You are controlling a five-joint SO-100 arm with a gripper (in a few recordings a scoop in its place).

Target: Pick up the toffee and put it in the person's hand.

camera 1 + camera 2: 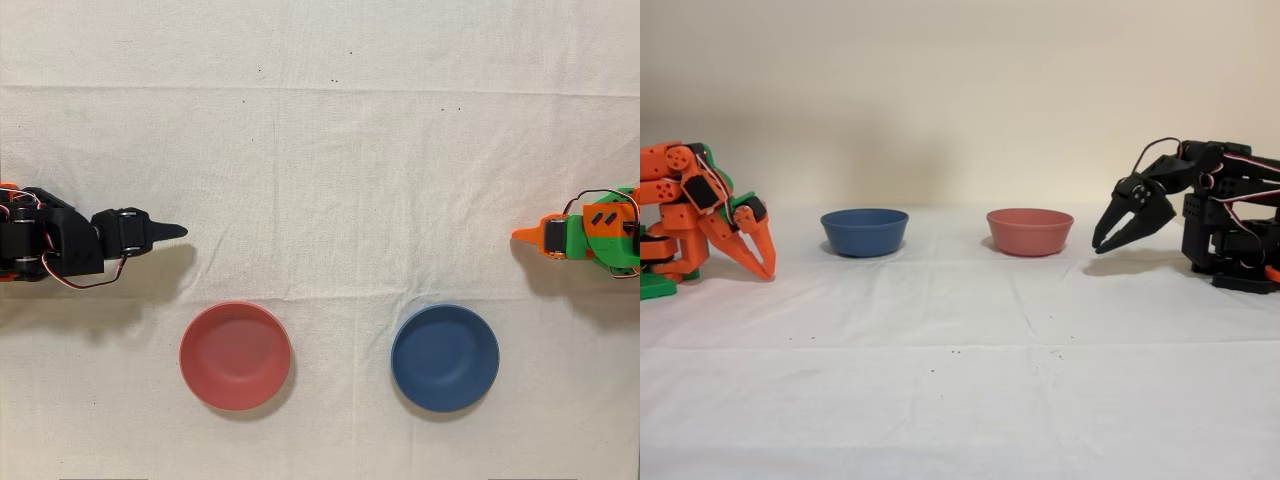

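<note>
Two bowls sit on the cloth-covered bench (pixel 330 150): in the overhead view we see a red bowl (pixel 235 355) at lower centre-left and a blue bowl (pixel 445 357) at lower centre-right, well apart. At the left edge of that view the black arm (pixel 50 243) is cut off by the frame, its claw (pixel 172 231) pointing right. In the fixed view the claw (pixel 1105 241) hangs at the right, near the red bowl (pixel 1029 230), tips slightly parted and grasping nothing. We cannot make out the toffee anywhere; the bowl interiors are hidden in the fixed view. An idle orange arm (pixel 695 210) sits at that view's left edge.
</note>
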